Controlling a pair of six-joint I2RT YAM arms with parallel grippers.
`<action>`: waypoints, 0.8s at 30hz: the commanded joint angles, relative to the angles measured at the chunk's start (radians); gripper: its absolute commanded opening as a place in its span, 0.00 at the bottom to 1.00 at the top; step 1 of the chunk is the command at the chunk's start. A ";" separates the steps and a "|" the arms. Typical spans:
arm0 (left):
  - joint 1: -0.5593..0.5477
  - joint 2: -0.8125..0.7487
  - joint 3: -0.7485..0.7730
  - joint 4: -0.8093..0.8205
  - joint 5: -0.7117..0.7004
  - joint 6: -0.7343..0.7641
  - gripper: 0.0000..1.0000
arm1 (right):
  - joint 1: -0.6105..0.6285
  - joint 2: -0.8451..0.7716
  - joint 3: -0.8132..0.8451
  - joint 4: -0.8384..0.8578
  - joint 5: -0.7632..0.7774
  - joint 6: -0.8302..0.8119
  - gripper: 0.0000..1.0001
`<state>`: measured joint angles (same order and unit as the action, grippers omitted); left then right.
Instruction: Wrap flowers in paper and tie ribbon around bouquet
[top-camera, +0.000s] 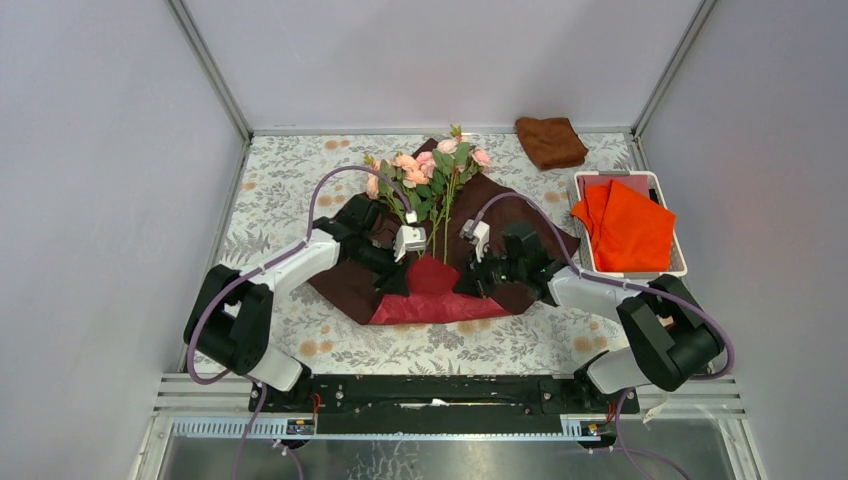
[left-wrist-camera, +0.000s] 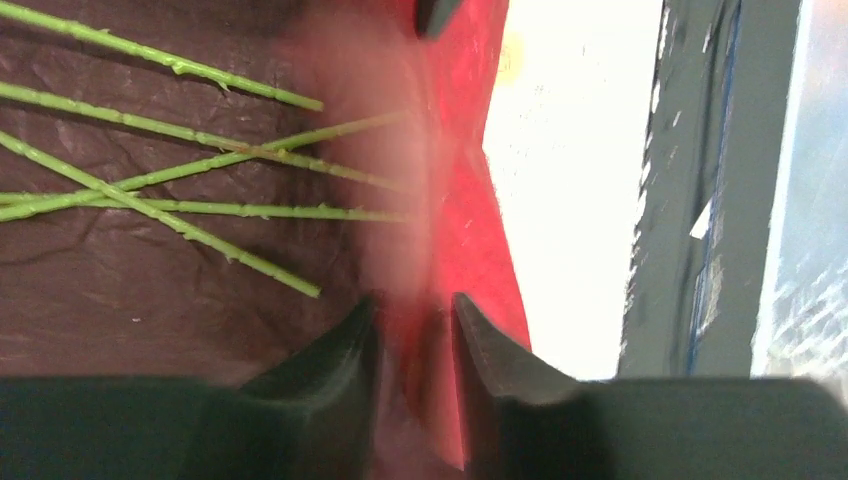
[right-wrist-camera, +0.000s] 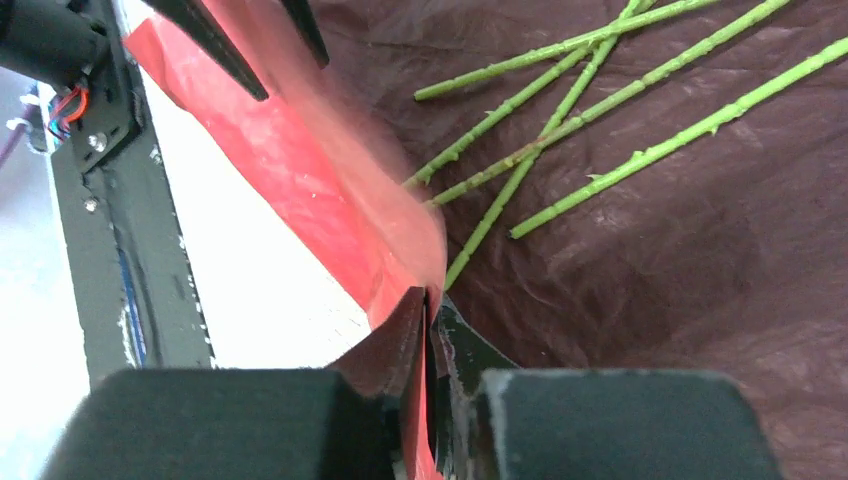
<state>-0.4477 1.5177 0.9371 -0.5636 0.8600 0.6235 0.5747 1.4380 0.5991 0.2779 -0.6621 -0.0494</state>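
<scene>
The flowers (top-camera: 430, 170), pink roses with green leaves, lie on the paper (top-camera: 520, 225), which shows its maroon side. Their thin stems (left-wrist-camera: 200, 210) (right-wrist-camera: 600, 100) fan across the sheet. The paper's near edge is folded up, showing a red flap (top-camera: 432, 290) over the stem ends. My left gripper (top-camera: 397, 280) (left-wrist-camera: 412, 305) stands slightly open, with the blurred red fold (left-wrist-camera: 470, 230) running through the gap. The fingers of my right gripper (top-camera: 466, 283) (right-wrist-camera: 430, 295) are shut on the flap's edge (right-wrist-camera: 300, 170). The ribbon is out of view.
A brown folded cloth (top-camera: 550, 141) lies at the back right. A white basket (top-camera: 617, 176) at the right holds orange sheets (top-camera: 628, 225). A leaf-patterned cover (top-camera: 280, 190) lies over the table, and grey walls enclose it on three sides.
</scene>
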 joint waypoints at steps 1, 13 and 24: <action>0.021 -0.018 0.037 -0.127 0.000 0.116 0.54 | -0.016 0.004 -0.013 0.118 -0.085 0.065 0.07; -0.026 -0.082 -0.191 -0.148 -0.232 0.329 0.86 | -0.053 0.032 0.006 0.095 -0.078 0.157 0.00; 0.004 -0.002 -0.233 -0.193 -0.345 0.424 0.49 | -0.075 0.029 0.022 0.030 -0.052 0.153 0.00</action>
<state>-0.4683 1.4788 0.7349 -0.7090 0.6117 0.9916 0.5102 1.4666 0.5854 0.3210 -0.7223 0.1020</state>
